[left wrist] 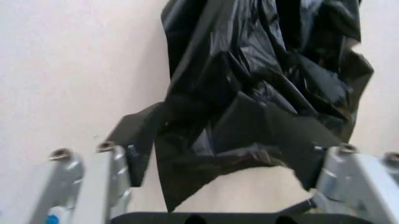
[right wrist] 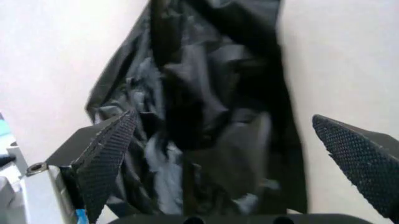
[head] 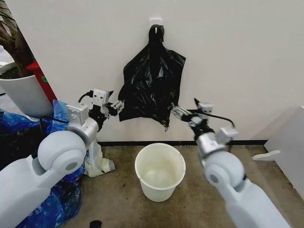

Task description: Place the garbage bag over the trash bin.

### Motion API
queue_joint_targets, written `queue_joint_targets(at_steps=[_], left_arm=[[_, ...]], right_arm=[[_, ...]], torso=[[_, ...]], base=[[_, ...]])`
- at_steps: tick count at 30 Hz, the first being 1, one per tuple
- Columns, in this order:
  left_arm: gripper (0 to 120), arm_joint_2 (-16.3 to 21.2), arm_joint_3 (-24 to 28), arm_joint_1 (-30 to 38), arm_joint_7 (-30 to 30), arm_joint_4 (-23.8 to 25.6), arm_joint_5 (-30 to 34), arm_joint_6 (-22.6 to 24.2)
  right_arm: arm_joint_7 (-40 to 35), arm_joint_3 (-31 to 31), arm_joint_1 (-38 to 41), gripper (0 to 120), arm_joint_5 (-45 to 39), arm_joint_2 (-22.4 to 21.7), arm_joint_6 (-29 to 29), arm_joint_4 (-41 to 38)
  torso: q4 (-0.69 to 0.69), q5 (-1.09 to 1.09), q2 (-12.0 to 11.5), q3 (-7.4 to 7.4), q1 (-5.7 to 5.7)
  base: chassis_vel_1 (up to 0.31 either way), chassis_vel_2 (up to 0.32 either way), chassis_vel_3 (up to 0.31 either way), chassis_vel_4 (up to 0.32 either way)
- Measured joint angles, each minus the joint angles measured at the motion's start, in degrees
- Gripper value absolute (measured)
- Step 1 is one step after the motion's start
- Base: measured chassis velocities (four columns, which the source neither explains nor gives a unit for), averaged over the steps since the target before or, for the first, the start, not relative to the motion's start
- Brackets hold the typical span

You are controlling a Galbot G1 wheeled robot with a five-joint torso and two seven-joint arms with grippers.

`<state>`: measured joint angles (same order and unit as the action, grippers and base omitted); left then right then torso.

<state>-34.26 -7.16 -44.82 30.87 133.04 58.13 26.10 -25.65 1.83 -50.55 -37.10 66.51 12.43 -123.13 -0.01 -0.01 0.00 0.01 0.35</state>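
The black garbage bag [head: 151,80] hangs crumpled from a white wall hook [head: 156,21]. Below it on the floor stands the cream-white trash bin [head: 160,171], upright and empty. My left gripper [head: 116,107] is raised at the bag's lower left corner. In the left wrist view it [left wrist: 227,170] is open, with the garbage bag's [left wrist: 262,93] bottom edge hanging between its fingers [left wrist: 115,175]. My right gripper [head: 176,113] sits at the bag's lower right edge. In the right wrist view it [right wrist: 234,158] is open too, its ribbed pads [right wrist: 109,156] on either side of the garbage bag [right wrist: 206,107].
A large white plant pot [head: 23,95] and a red object [head: 40,78] stand at the left wall. Blue plastic bags [head: 61,199] pile beside my left arm, with a white bag [head: 99,161] on the floor. A white cabinet [head: 289,142] stands at the right.
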Motion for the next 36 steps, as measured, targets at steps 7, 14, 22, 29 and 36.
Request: queue_joint_targets(at_steps=[7, 14, 22, 29, 36], left_arm=[[96, 0.7, -0.6, -3.1, -0.3, 1.8, -0.1, -0.1], [100, -0.4, -0.8, -4.7, -1.4, 2.6, -1.2, -0.3], [100, -2.2, -0.6, -4.7, -2.0, 2.9, -2.1, -0.3], [100, -3.4, -0.3, -4.1, -2.8, 2.3, -2.6, -0.3], [100, -5.1, 1.5, -1.9, -3.7, 1.0, -2.8, -0.2]], right_arm=[[-2.5, -3.0, 6.1, 100, 0.3, 2.1, 1.3, 5.0], [-3.2, -3.7, 8.6, 75, 0.0, 1.6, 2.0, 7.9], [-4.0, -5.1, 12.7, 42, -1.6, 0.5, 2.4, 12.0], [-4.4, -3.9, 13.6, 17, -3.6, -1.6, 2.3, 12.3], [-4.3, -2.2, 14.0, 0, -5.5, -3.5, 2.0, 10.5]], torso=[[-0.01, 0.00, 0.0, 0.00, 0.00], [-0.02, 0.01, 0.0, -0.01, 0.00], [-0.01, 0.02, 0.0, -0.01, 0.00], [-0.01, 0.02, 0.0, -0.01, -0.01], [-0.01, 0.02, 0.0, -0.01, -0.01]], base=[[0.000, 0.000, 0.000, 0.000], [0.000, 0.000, 0.000, 0.000], [0.000, 0.000, 0.000, 0.000], [0.000, 0.000, 0.000, 0.000], [0.000, 0.000, 0.000, 0.000]])
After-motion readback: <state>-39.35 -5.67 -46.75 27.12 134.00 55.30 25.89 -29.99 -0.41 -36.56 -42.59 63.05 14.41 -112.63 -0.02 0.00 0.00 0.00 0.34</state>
